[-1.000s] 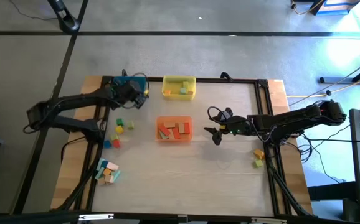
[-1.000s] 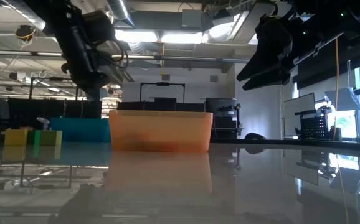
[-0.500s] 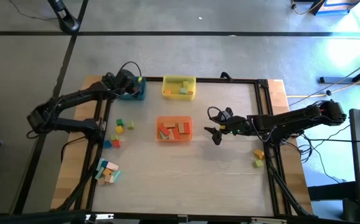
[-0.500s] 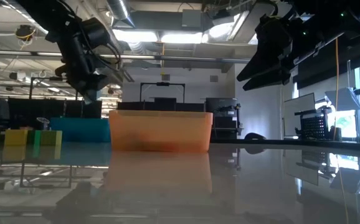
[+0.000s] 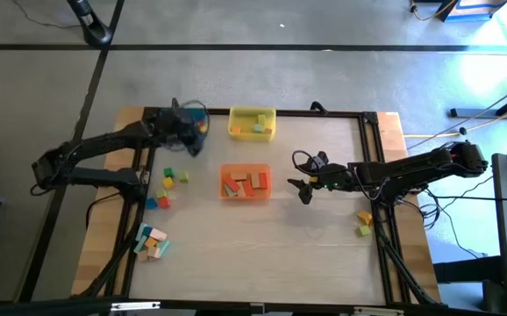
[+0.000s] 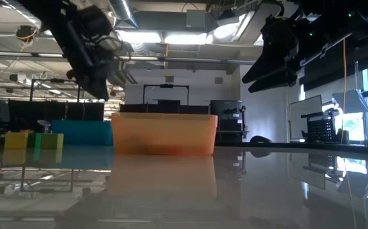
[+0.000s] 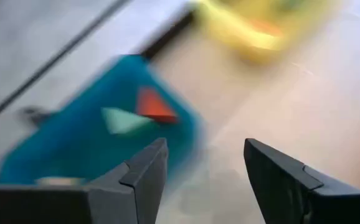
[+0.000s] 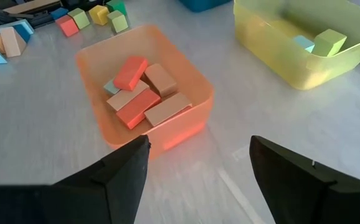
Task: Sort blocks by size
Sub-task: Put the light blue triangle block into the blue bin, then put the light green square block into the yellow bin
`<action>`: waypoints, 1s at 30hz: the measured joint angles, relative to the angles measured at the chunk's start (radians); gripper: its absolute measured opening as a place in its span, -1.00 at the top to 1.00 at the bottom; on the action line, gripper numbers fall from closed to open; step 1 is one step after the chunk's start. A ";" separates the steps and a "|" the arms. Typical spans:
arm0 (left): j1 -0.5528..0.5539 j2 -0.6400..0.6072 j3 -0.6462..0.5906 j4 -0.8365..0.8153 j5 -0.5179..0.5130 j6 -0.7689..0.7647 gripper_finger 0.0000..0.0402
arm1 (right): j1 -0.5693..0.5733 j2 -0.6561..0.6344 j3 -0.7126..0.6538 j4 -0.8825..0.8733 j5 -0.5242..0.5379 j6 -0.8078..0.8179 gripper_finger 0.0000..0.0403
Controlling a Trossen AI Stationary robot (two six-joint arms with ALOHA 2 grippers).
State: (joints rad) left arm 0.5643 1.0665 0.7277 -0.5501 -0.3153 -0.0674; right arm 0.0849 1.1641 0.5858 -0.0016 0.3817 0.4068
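Observation:
My left gripper (image 5: 197, 139) hovers open beside the blue tray (image 7: 74, 143) at the table's far left, with nothing between its fingers. A red block (image 7: 155, 106) and a pale green block (image 7: 121, 119) lie in that tray. My right gripper (image 5: 304, 189) hangs open and clear of everything, right of the orange tray (image 8: 142, 99), which holds red and plain wood blocks. The yellow tray (image 8: 304, 46) holds a green block and a light blue one. Loose blocks lie on the table at the left (image 5: 173, 180), near left (image 5: 151, 240) and right (image 5: 363, 223).
The three trays stand in the table's far half: blue (image 5: 199, 116), yellow (image 5: 252, 123) and orange (image 5: 246, 182). A black frame rail (image 5: 372, 158) borders the work surface. The near middle of the table is bare wood.
My left gripper swung toward the far edge over the blue tray, then came back toward the table's middle, turning at the wrist. My right arm kept still.

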 joint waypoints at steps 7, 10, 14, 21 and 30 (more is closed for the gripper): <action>-0.208 -0.031 0.000 -0.235 0.132 -0.059 0.01 | 0.000 0.000 0.000 0.000 0.000 0.000 -0.37; -0.263 -0.020 -0.004 -0.281 0.132 -0.063 0.01 | 0.000 0.000 0.000 -0.001 0.000 -0.001 -0.37; -0.300 -0.009 -0.003 -0.271 0.133 -0.057 0.01 | 0.000 0.000 0.000 -0.001 0.000 -0.001 -0.37; -0.287 0.055 -0.003 -0.278 0.171 -0.042 0.01 | 0.000 0.000 0.000 -0.003 0.000 -0.001 -0.37; -0.280 0.189 0.006 -0.284 0.199 -0.023 0.01 | 0.000 0.000 0.000 -0.002 0.000 -0.001 -0.37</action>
State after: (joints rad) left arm 0.2840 1.2556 0.7340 -0.8344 -0.1159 -0.0902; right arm 0.0849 1.1641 0.5858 -0.0036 0.3813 0.4057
